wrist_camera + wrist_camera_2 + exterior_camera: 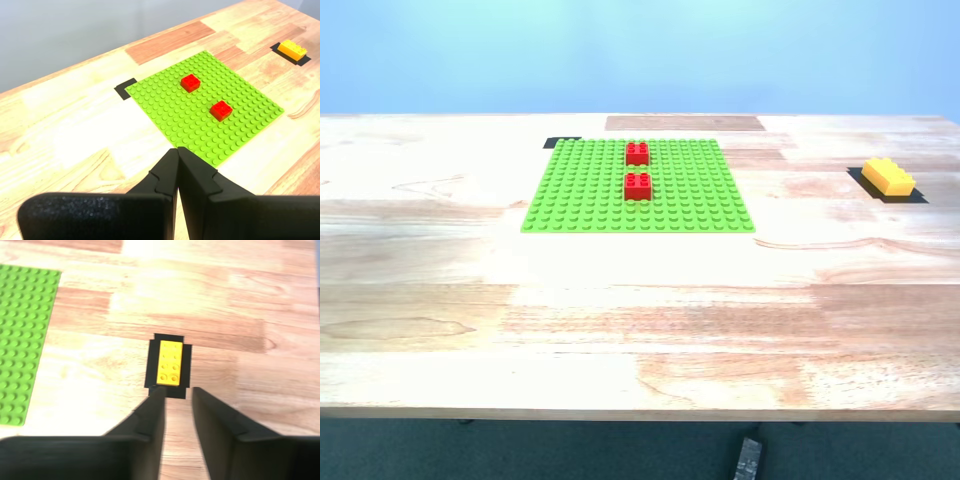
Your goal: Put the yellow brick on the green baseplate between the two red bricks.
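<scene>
Yellow brick (pixel 169 363) flat, long axis along second gripper's (pixel 176 393) view.

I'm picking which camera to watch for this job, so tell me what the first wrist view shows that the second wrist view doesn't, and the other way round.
Only the first wrist view shows the two red bricks, standing apart on the baseplate, a black marker at one baseplate corner, and my first gripper with its jaws closed together, holding nothing.

Only the second wrist view shows my second gripper open, with the yellow brick just ahead of its fingertips on a black patch.

Both show the green baseplate, the yellow brick and the wooden table.
</scene>
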Tool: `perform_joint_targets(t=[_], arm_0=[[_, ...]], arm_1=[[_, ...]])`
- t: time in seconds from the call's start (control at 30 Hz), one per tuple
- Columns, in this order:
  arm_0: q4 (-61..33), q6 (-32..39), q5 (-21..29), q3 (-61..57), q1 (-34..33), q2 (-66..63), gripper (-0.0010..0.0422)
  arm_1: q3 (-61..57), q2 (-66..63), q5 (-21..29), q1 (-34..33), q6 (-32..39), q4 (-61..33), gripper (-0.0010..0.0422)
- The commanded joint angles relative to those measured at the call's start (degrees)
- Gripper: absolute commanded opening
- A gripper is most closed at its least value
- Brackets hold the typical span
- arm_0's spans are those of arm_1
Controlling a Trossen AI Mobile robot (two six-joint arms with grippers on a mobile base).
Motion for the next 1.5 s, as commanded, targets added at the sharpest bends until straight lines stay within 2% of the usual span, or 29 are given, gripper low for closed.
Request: perform_joint_targets(t=[0.03, 0.13, 0.23, 0.47, 0.8, 1.5], arm_0=[[0.24, -0.17, 0.39, -0.07, 0.00, -0.15, 0.0000], [-0.26, -0.17, 0.35, -0.07, 0.00, -0.35, 0.0000], [-0.04, -0.17, 0.33, -0.07, 0.00, -0.55, 0.0000], [-0.59, -0.17, 0.33, -0.07, 0.00, -0.74, 0.0000], [-0.02, -0.04, 0.31, -0.07, -0.02, -0.72, 0.0000], [-0.44, 0.00, 0.37, -0.07, -0.02, -0.83, 0.0000]], arm_1=[[2.86, 4.48, -1.97, -0.11, -1.09, -1.11, 0.0150], [4.22, 8.39, -2.64, -0.81, -0.63, -0.57, 0.0203], [4.76, 12.66, -2.64, -2.47, -0.59, -0.35, 0.0228], [4.79, 21.49, -4.44, -5.66, -2.12, 0.09, 0.0228], [4.81, 31.41, -4.44, -4.02, -2.10, 4.09, 0.0228], [4.31, 40.54, -4.02, -2.12, -2.03, 10.97, 0.0227]])
